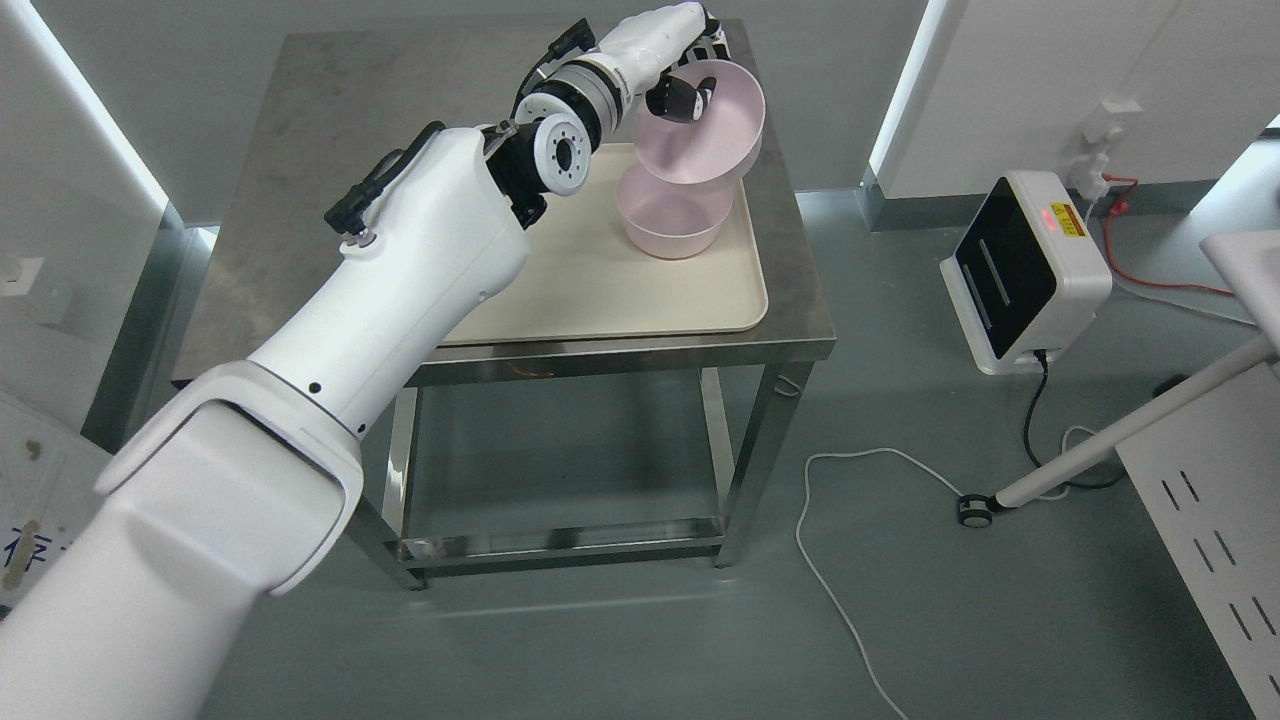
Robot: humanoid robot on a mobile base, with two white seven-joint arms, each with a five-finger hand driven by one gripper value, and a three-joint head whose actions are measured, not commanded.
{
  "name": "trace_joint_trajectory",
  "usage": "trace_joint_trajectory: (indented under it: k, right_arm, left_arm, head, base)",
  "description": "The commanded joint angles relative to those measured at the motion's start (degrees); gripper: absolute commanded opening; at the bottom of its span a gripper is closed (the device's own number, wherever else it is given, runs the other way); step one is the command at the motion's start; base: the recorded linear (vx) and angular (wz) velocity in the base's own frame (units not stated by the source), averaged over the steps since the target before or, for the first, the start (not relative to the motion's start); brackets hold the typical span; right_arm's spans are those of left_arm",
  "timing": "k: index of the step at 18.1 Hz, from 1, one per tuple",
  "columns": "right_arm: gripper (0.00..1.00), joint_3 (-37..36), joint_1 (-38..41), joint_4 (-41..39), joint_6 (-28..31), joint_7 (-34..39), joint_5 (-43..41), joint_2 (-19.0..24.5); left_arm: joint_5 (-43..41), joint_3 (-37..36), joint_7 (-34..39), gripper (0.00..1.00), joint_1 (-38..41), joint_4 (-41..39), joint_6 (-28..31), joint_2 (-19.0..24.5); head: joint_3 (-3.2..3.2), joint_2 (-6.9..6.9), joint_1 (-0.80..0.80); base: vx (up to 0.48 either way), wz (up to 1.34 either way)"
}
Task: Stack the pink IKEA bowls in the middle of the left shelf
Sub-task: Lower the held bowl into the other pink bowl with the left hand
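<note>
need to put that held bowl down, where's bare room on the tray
Free: the tray in front of the lower pink bowl, out to its front rim and right corner. Crowded: the back right, where the left hand holds the tilted pink bowl over the lower one.

Two pale pink bowls: held bowl [700,125] and lower bowl [672,215], plain, unpatterned. Cream tray [620,290], plain. Dull grey steel table [330,110], faintly mottled. White left arm [400,270] with black joints and cables; black fingertips on the left hand [685,95]. White box [1030,270] with glossy black face, yellow-red label. Grey-green floor [900,620]; white cable [840,590]; red wire [1150,270].
</note>
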Motion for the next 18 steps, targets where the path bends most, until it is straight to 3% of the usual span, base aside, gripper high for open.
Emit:
trace_joint_trajectory:
  k: [1, 5, 8, 14, 18]
  right_arm:
    - [1.0, -0.7, 1.67, -1.93, -0.07, 0.03, 0.0, -1.0]
    - [1.0, -0.7, 1.67, -1.93, 0.01, 0.03, 0.0, -1.0]
    - [1.0, -0.7, 1.67, -1.93, -0.07, 0.03, 0.0, -1.0]
    - [1.0, -0.62, 1.67, -1.93, -0.07, 0.03, 0.0, -1.0]
    - [1.0, -0.62, 1.67, -1.93, 0.01, 0.03, 0.0, -1.0]
  left_arm:
    - [-6.48, 5.76, -0.27, 0.03, 1.2, 2.56, -0.25, 1.0]
    - [-7.01, 6.28, -1.76, 0.04, 2.86, 2.21, -0.43, 1.23]
    - [-7.01, 7.16, -4.22, 0.04, 3.22, 0.72, -0.52, 4.21]
    - [-7.01, 12.88, -12.3, 0.03, 5.33, -9.9, 0.09, 9.66]
    - [-7.01, 12.62, -15.74, 0.03, 6.38, -17.28, 4.22, 9.24]
  head:
    - [0.0, 0.0, 0.0]
    - [0.0, 0.0, 0.0]
    - [0.0, 0.0, 0.0]
    - [0.0, 0.01, 0.0]
    - [0.0, 0.01, 0.0]
  base:
    - [0.047, -0.06]
    - [0.043, -0.05]
    - [0.043, -0.05]
    - [0.031, -0.04]
    - [0.013, -0.01]
